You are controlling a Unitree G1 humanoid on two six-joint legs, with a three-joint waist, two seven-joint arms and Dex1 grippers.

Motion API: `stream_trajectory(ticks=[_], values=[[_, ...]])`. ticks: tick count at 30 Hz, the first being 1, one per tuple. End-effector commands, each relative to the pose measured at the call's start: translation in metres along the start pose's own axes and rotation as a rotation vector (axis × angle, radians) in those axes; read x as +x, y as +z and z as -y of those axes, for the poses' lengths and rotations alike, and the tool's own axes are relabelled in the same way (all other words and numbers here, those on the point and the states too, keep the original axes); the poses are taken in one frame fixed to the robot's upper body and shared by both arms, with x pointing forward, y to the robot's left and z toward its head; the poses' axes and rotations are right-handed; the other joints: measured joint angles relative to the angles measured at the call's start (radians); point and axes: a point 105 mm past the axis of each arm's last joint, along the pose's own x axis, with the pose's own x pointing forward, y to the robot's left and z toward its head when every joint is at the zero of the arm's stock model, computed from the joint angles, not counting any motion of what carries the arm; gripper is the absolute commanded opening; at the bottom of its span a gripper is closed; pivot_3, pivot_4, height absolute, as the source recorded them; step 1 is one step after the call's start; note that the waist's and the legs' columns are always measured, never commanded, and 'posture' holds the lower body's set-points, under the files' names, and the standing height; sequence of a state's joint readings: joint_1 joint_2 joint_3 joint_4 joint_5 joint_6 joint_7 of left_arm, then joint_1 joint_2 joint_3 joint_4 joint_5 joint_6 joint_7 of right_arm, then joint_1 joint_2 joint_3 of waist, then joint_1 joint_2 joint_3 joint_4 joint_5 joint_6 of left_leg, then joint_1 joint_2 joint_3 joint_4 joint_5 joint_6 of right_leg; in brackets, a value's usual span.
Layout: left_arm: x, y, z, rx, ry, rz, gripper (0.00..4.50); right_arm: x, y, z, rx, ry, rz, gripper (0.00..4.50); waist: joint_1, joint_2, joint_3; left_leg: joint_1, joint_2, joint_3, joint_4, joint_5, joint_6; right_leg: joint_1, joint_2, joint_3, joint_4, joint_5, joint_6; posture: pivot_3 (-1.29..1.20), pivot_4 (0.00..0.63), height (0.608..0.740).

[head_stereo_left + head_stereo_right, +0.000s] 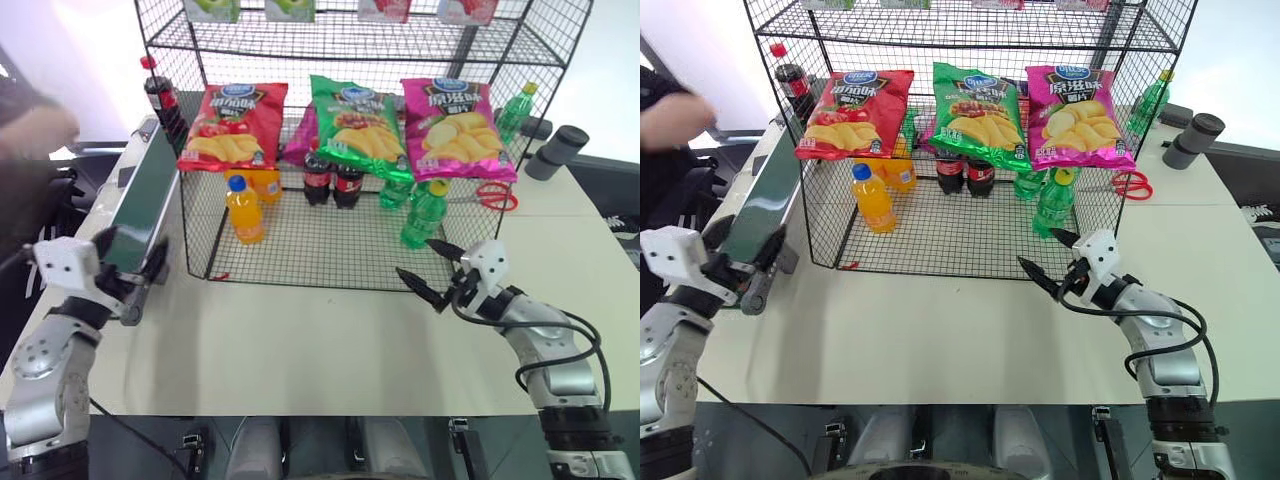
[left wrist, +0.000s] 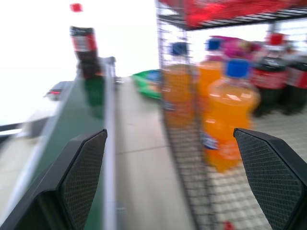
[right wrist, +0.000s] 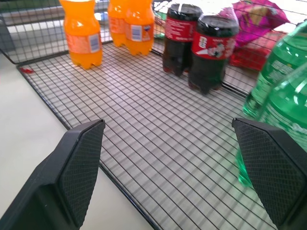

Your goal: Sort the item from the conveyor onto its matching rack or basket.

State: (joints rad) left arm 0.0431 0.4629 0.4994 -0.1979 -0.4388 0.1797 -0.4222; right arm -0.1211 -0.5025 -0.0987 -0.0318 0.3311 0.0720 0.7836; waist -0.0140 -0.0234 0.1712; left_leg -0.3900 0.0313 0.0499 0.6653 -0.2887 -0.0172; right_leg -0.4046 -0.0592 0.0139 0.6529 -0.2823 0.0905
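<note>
1. The right gripper (image 1: 432, 272) is hovering over the table (image 1: 300, 340) at the black wire rack's (image 1: 300, 250) front edge, jaws spread and holding nothing
2. The left gripper (image 1: 135, 262) is hanging at the near end of the conveyor (image 1: 145, 195), its fingers (image 2: 81, 177) parted wide and empty
3. The cola bottle (image 1: 162, 98) is standing upright at the belt's far end, well apart from both grippers, off to the upper left in the left wrist view

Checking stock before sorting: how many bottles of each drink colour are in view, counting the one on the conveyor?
Cola bottles: 3
Orange bottles: 3
Green bottles: 3
Total: 9
</note>
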Motion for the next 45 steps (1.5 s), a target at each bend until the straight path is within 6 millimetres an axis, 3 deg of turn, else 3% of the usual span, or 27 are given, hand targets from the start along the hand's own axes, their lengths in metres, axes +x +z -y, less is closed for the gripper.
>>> stream_trajectory(ticks=[1,5,14,20,45], values=[[-0.004,0.001,-0.022,0.027,0.141,0.029,4.5,0.007,0.011,-0.004,-0.028,0.024,0.047,4.42,0.001,0.0,0.0,0.0,0.0,0.0,0.0,0.0,0.0,0.0,0.0,0.0,0.0,0.0,0.0,0.0,0.15,0.74],[-0.001,-0.012,-0.024,0.034,0.178,-0.001,4.5,0.012,0.019,-0.015,-0.015,0.081,0.069,4.42,0.002,-0.001,0.0,0.0,0.0,0.0,0.0,0.0,0.0,0.0,0.0,0.0,0.0,0.0,0.0,0.0,0.15,0.74],[0.011,-0.027,-0.02,0.014,0.189,-0.009,4.5,0.027,0.045,-0.071,0.007,0.273,0.141,4.42,0.0,-0.001,-0.001,0.0,0.0,-0.001,0.0,0.0,0.0,0.0,0.0,-0.001,0.0,0.0,0.0,0.0,0.15,0.74],[0.015,-0.033,-0.022,-0.008,0.194,-0.008,4.5,0.03,0.045,-0.086,0.01,0.298,0.15,4.42,0.001,-0.001,-0.001,0.0,0.0,0.0,0.0,0.0,0.0,0.0,-0.001,-0.001,0.0,0.0,0.0,0.0,0.15,0.74],[0.006,-0.034,-0.04,-0.039,0.308,0.009,4.5,0.036,0.041,-0.094,0.019,0.319,0.154,4.42,0.001,-0.002,-0.001,0.0,0.0,-0.001,0.0,0.0,0.0,0.0,-0.002,-0.001,0.0,0.0,0.0,0.0,0.15,0.74]])
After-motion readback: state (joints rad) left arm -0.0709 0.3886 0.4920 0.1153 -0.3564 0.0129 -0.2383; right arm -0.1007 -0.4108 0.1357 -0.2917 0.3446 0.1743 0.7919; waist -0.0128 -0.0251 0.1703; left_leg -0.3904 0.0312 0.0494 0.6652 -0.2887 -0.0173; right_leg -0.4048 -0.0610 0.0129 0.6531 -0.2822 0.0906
